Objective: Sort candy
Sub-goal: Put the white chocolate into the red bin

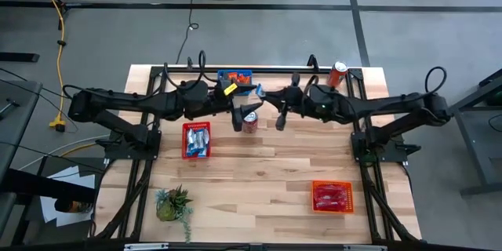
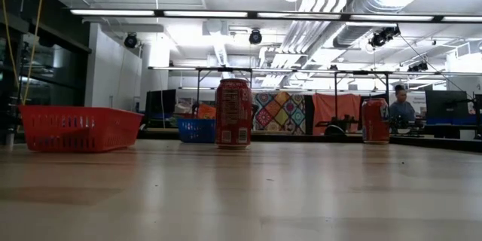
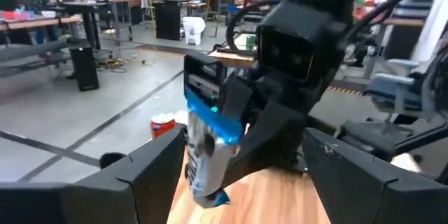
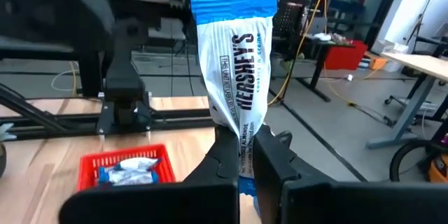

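Three baskets sit on the tabletop (image 1: 259, 161): a blue basket (image 1: 234, 77) at the far edge near its middle, a red basket (image 1: 196, 140) left of centre holding several blue-and-white packets, and an orange basket (image 1: 332, 196) toward the near right corner holding pink-red packets. Two red-and-silver drink cans show, one can (image 1: 249, 121) near the centre and a second can (image 1: 338, 73) by the far right corner. One small green plant (image 1: 174, 203) stands near the near left corner. The surface is pale wooden planks framed by dark rails; around it lies a grey concrete floor, and the low view looks into a large hall with strip lights, ducts, desks and a seated person (image 2: 402, 106) far off. The right gripper (image 4: 245, 155) is above the middle of the table toward the far edge, its fingers pinched tight on the lower end of one candy packet (image 4: 236, 77), which stands upright: white wrapper, blue crimped ends, dark lettering down its length. The left gripper (image 3: 231, 175) faces it from close by, its fingers spread wide on either side of that packet without closing on it. In the left wrist view the packet hangs between those two dark fingers.
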{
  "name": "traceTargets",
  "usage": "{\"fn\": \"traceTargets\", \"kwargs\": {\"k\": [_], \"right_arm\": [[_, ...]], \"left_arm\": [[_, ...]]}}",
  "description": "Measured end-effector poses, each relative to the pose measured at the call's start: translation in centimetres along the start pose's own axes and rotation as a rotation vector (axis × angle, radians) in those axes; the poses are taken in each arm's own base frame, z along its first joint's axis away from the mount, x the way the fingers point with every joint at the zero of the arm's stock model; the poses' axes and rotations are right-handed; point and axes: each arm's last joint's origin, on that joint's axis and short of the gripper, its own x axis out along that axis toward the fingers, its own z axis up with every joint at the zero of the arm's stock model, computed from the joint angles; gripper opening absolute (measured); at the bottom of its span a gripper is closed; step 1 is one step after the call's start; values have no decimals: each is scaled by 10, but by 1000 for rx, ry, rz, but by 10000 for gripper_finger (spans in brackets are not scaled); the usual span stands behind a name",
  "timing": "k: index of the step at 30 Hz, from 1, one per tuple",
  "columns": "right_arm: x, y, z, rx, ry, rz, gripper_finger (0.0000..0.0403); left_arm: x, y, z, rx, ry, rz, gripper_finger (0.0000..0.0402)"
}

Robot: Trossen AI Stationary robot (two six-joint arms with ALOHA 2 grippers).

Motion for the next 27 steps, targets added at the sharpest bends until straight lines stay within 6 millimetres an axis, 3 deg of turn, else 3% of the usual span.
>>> {"fn": "traceTargets", "kwargs": {"k": [7,12,15,20,27], "right_arm": [[11,3,6,-16,25,13,0],[11,3,6,-16,23,13,1],[11,3,6,-14,22,13,11],[11,2,6,-4,25,-2,54],[7,0,5,-16,73,-191,158]], "left_arm": [[-1,0,1,42,-13,127,277],[-1,-1,1,33,-17,103,259],[-1,-1,-1,41,10,102,203],[-1,0,-2,38,12,108,34],[-11,11,0,92,71,183,6]]}}
